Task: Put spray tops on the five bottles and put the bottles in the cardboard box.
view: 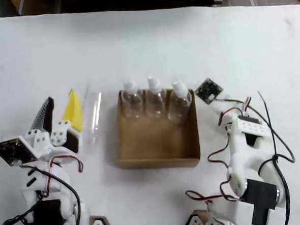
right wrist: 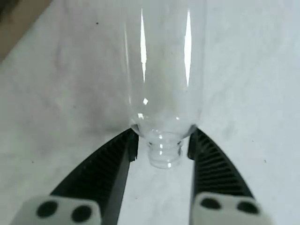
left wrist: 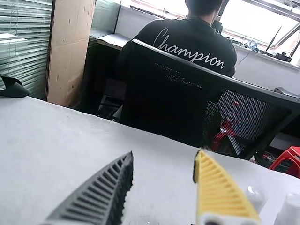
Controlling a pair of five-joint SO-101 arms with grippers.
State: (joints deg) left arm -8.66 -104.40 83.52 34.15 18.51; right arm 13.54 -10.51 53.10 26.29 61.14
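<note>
white tabletop (view: 146, 46) is spread under both arms, and a dark chair (left wrist: 164, 103) is seen in the room behind. the left gripper (view: 61, 96) is held wide open, its black and yellow fingers (view: 73, 109) parted with nothing between them. just beside its yellow finger, on the side toward the box, an uncapped bottle (view: 94, 116) is laid on its side on the table. farther out from that gripper the cardboard box (view: 157, 140) is set, and three capped bottles (view: 155, 99) are stood upright along its far wall. past the box, the right gripper (right wrist: 163, 136) is placed with its jaws spread either side of the threaded neck of a second uncapped bottle (right wrist: 164, 70), which is laid flat straight ahead of it. gaps are seen beside the neck, so nothing is clamped. both bare bottles are judged empty, light, thin-walled and slick, easily rolled or dented. the stiff neck is judged the best hold, so that the soft body is not crushed.
</note>
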